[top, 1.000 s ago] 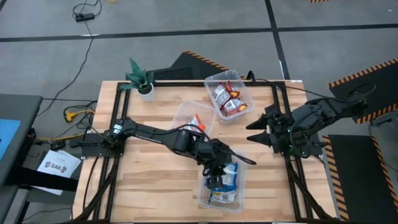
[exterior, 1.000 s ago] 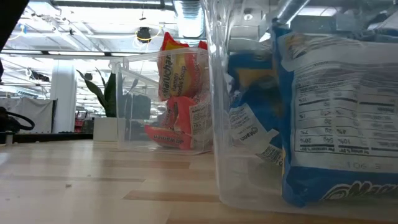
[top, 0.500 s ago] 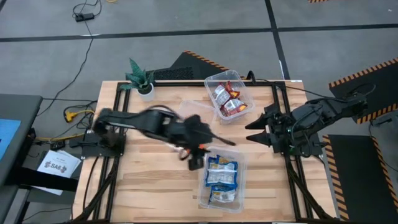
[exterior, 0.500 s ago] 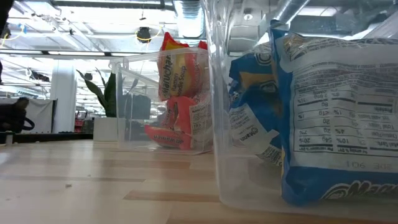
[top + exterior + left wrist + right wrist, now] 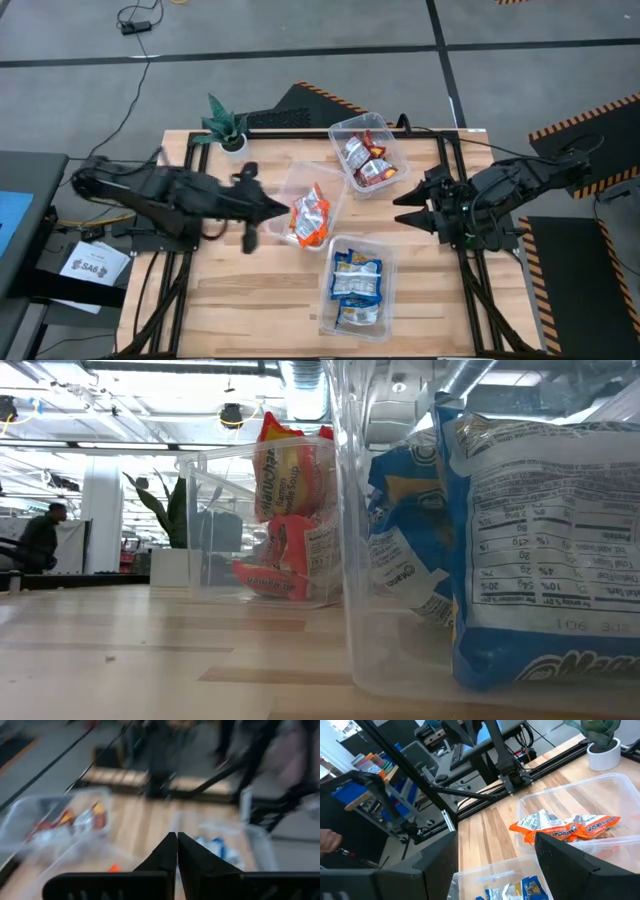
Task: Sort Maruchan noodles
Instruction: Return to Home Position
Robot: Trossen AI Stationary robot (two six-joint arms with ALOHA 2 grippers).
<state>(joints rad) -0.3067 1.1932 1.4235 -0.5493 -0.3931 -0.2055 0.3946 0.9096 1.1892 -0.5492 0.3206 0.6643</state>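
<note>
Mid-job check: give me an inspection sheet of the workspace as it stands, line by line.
Surface: wooden table, bare wood around the tubs.
Job's things, by the high view: red packets in the top tub; orange packets in the middle tub; blue packets in the bottom tub. No loose packet seen.
Clutter: potted plant at the table's upper left corner.
Grippers: left pincer shut and empty, over the table's left half; right pincer open and empty, near the right edge.
Cables: yellow cable and black cable on the floor, off the table.
Surroundings: a person far behind the table.
</note>
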